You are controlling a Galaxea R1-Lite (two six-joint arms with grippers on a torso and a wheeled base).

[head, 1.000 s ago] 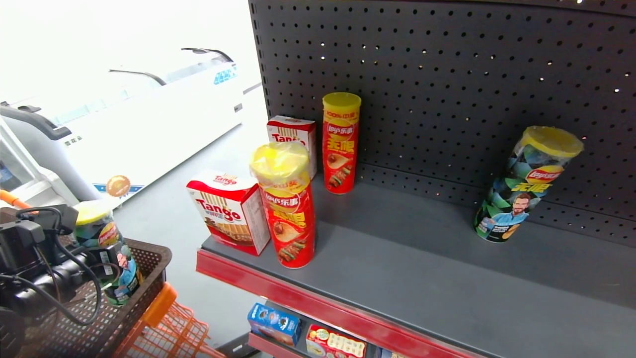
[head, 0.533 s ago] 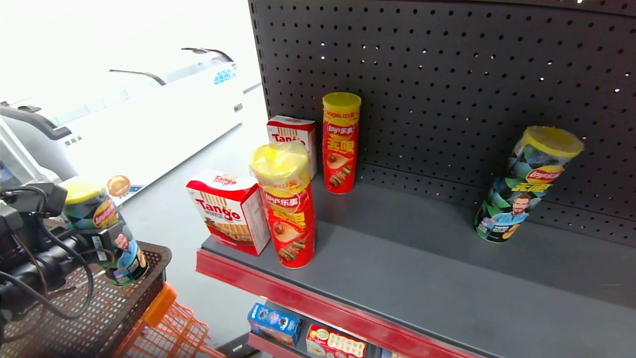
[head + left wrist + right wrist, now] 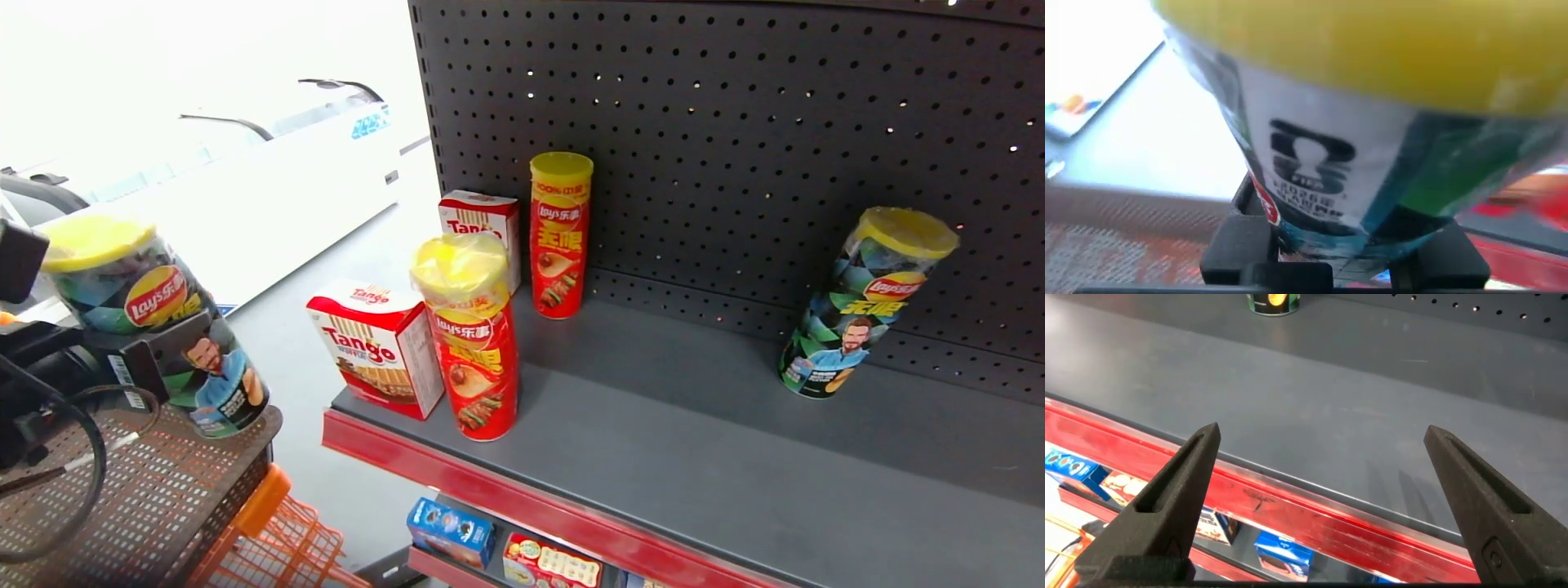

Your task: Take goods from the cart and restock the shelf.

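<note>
Green chip can (image 3: 155,318) lifted out of the cart (image 3: 245,461)

The left gripper (image 3: 175,363) is clamped on the can's lower half and has carried it from down in the cart's basket a second ago to above the rim, tilted and left of the shelf (image 3: 694,457). The right gripper (image 3: 1323,482) hangs spread wide over the shelf's red front edge. The goods on the shelf have not moved.
</note>
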